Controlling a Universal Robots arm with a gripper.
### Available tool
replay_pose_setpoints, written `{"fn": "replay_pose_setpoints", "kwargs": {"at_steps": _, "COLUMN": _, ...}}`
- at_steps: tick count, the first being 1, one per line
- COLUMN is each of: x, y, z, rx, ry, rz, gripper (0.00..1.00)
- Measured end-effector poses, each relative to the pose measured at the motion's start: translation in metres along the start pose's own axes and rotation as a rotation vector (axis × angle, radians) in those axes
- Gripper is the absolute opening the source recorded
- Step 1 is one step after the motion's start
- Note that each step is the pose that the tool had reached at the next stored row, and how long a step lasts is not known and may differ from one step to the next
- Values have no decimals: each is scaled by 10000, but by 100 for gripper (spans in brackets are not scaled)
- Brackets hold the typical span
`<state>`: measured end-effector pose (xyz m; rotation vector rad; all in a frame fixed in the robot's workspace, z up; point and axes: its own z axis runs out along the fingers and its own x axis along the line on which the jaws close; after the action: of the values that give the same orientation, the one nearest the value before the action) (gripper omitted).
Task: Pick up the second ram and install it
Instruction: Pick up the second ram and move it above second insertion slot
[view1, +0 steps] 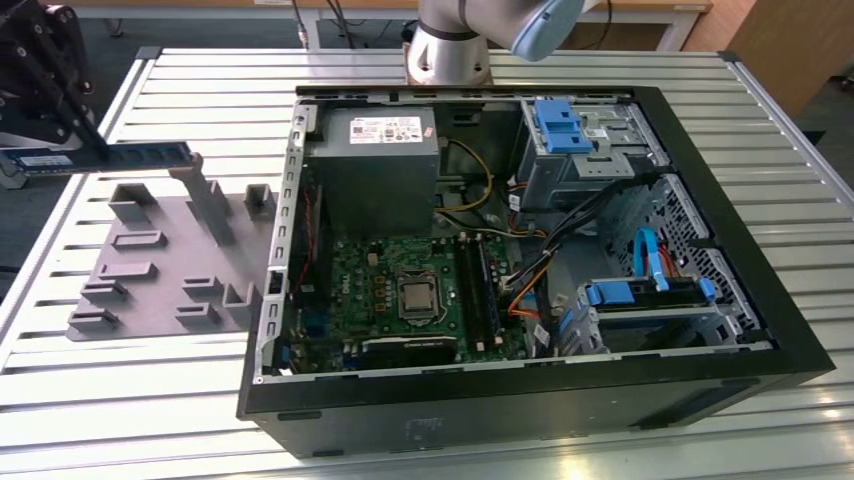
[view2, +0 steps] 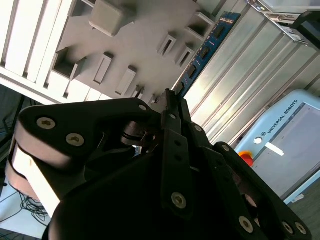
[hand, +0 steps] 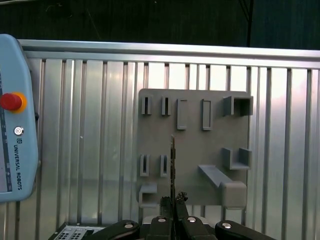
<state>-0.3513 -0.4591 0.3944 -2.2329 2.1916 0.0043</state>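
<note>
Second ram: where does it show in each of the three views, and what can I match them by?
Exterior view: the second ram sits level in the tool at the exterior view's far left, above the grey holder tray.
Second wrist view: a bluish strip running out from the tool, along the tray's edge.
First wrist view: edge-on, a thin line over the tray.
Shared landmark: the grey holder tray.

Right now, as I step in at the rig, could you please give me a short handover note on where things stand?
Gripper: shut on the second ram, held level above the grey holder tray, at the exterior view's left.
Done: the ram is off the tray.
Left: it is not yet in the motherboard's memory slots inside the open computer case.
</note>
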Motion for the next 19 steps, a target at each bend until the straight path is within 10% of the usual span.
{"fn": "replay_pose_setpoints", "kwargs": {"at_steps": 19, "x": 2, "y": -95, "z": 0, "rx": -1, "ry": 0, "rz": 0, "gripper": 14}}
